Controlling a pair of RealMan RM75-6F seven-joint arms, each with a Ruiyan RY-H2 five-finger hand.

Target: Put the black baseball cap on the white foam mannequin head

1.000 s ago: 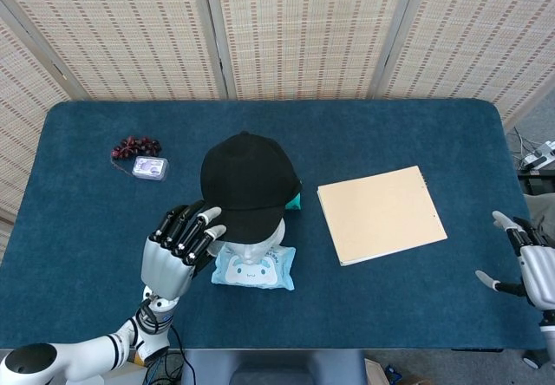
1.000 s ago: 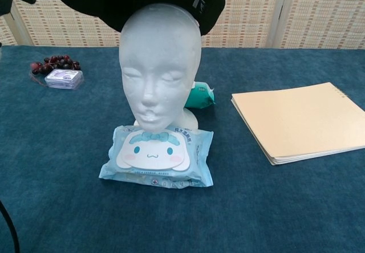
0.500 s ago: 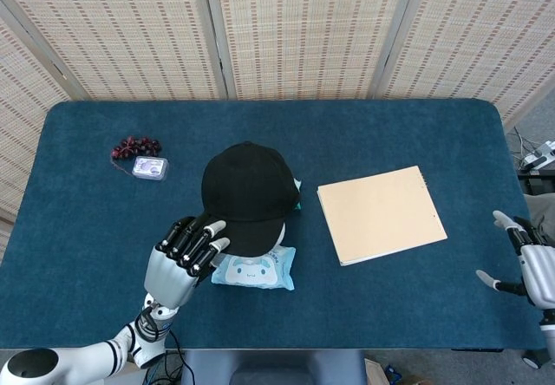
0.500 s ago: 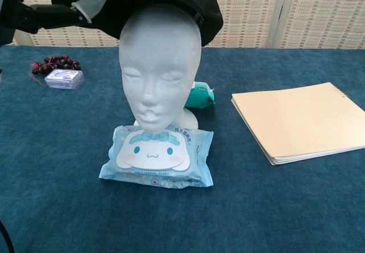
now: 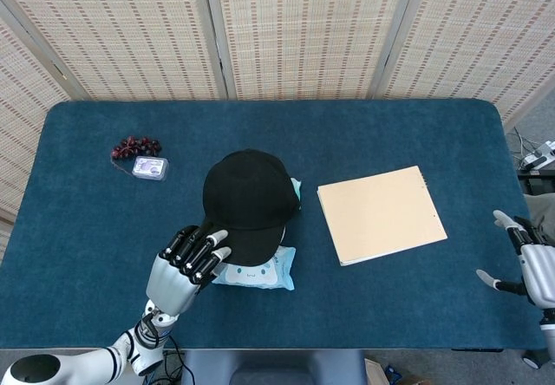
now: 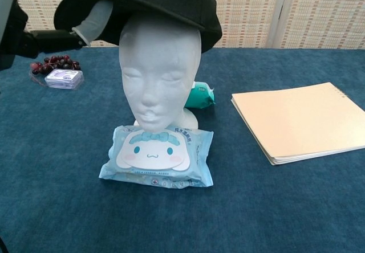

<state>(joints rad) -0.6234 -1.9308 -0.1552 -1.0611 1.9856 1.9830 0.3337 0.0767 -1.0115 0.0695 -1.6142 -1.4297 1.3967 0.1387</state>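
Chest view puts the pack of wet wipes (image 6: 157, 156) nearest, at lower centre, a sealed soft pack with a cartoon face on top; whatever is inside cannot be seen. It lies against the base of the white foam mannequin head (image 6: 158, 70), which stands upright just behind it facing the camera. The black baseball cap (image 6: 149, 3) now sits over the crown of that head, brim swung out toward the upper left and not squared to the face. I would judge that is because the left hand (image 5: 186, 262) holds the brim there, a light-coloured thumb under it and the dark fingers on top, steering the cap down onto the foam. Off at the lower right edge of the head view, the right hand (image 5: 529, 262) hangs beside the table with fingers apart and nothing in them, clear of the work. Right of the mannequin lies a tan paper pad (image 6: 303, 119), flat and shut. A teal packet (image 6: 199, 95) peeks out behind the neck. Furthest, at the upper left, a small clear plastic box (image 6: 64, 78) touches a bunch of dark grapes (image 6: 52, 64) lying loose beside it; its contents are too small to tell.
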